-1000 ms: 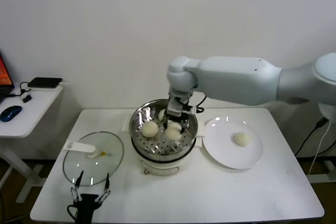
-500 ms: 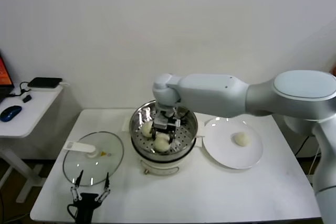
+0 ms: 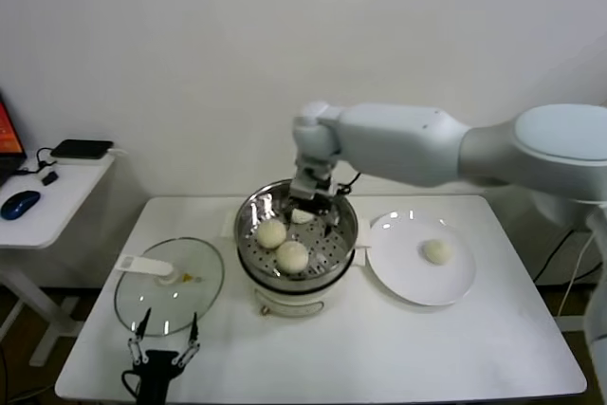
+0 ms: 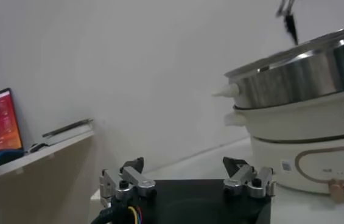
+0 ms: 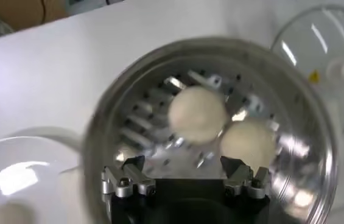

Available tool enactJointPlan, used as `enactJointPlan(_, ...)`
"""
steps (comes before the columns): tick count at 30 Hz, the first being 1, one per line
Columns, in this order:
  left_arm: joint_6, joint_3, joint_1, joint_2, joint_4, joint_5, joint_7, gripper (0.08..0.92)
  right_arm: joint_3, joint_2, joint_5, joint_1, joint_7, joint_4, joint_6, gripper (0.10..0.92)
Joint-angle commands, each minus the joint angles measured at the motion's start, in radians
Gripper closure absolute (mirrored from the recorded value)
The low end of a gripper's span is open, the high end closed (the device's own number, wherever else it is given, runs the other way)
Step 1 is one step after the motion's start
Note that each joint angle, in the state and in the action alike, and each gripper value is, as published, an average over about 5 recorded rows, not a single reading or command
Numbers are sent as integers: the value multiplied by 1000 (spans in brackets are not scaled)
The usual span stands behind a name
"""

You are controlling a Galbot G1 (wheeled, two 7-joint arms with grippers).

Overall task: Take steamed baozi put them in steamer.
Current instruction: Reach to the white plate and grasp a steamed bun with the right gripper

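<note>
Right hand (image 3: 311,198): now lifted above the steamer (image 3: 296,246), fingers apart, empty.
Change: its baozi (image 3: 292,256) lies released below it.
Plate (image 3: 422,258): one baozi (image 3: 436,251) remains.
Left hand (image 3: 163,340): parked, open.

Head view: high, facing forward and down over the whole white table (image 3: 455,348), wall behind. Left wrist view: low at table level near the front edge, facing level and forward at the wall behind, the steamer (image 4: 305,91) at the right, close. Right wrist view: directly above, looking straight down into the same steamer (image 5: 208,122), shared by all three.
</note>
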Motion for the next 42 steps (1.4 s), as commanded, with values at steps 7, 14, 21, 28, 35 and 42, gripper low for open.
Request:
enactJointPlan(7, -1, 14, 3, -49, 5, 8, 1, 177, -314, -416, 312, 191, -171, -51, -171, 203)
enactJointPlan(14, -4, 15, 5, -49, 9, 12, 1, 177, -231, -527, 157, 49, -10, -60, -257, 203)
enactJointPlan(21, -7, 14, 9, -49, 10, 19, 1, 177, -39, -527, -28, -169, 74, -154, -304, 203)
enactJointPlan(28, -5, 8, 9, -49, 15, 27, 2, 177, 69, -469, -76, -302, 116, -217, -356, 203)
enactJointPlan(35, -4, 0, 6, -49, 27, 32, 2, 177, 166, -406, -133, -395, 133, -337, -357, 203)
enactJointPlan(42, 0, 2, 1, -49, 38, 29, 6, 177, 221, -370, -166, -444, 137, -421, -351, 203)
